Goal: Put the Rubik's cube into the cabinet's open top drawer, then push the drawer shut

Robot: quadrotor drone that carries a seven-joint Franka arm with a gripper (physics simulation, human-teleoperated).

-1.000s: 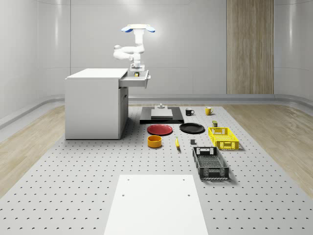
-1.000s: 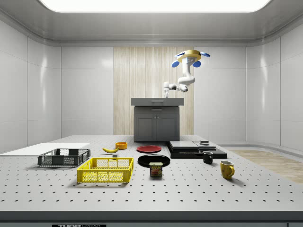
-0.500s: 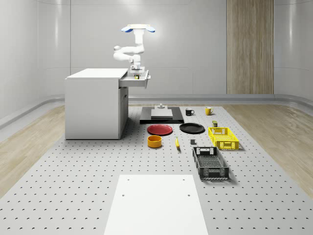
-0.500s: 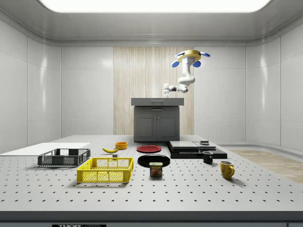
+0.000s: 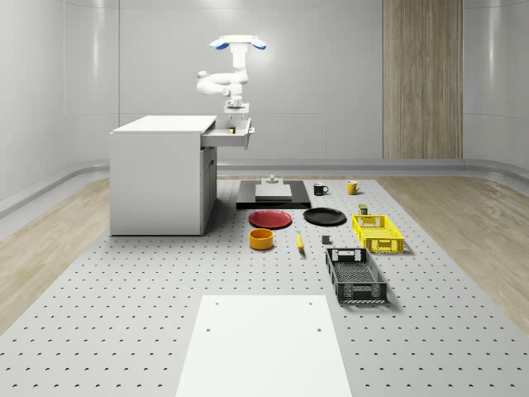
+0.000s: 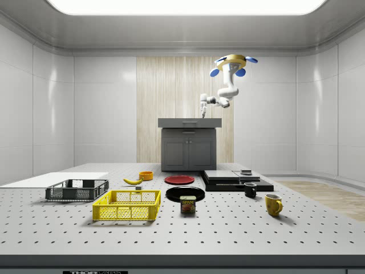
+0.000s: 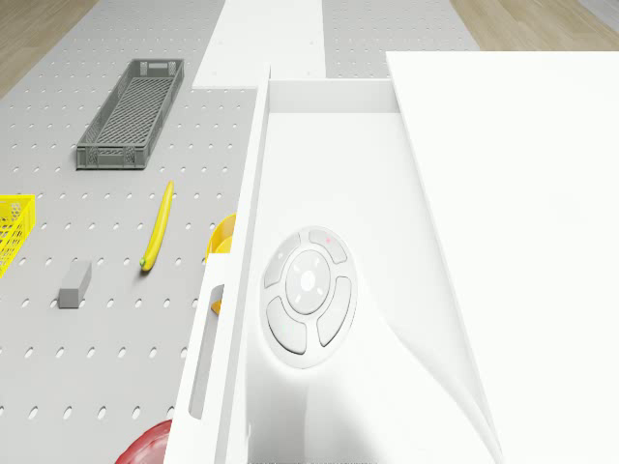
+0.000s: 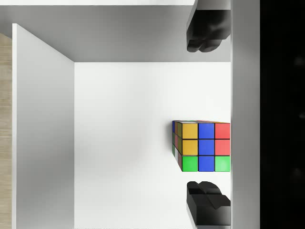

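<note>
White walls surround your perforated desk (image 5: 124, 331); your drone (image 5: 238, 43) hovers above the cabinet (image 5: 161, 178). Its open drawer (image 5: 230, 136) holds the Rubik's cube (image 8: 202, 145) clear of the walls in view. Your hand (image 8: 208, 114) hangs released above it: clear the drawer's rim, then push the front squarely.

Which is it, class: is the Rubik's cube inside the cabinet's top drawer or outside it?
Inside. The wrist view shows the Rubik's cube resting on the drawer floor clear of the walls in view, below the open tool.
</note>
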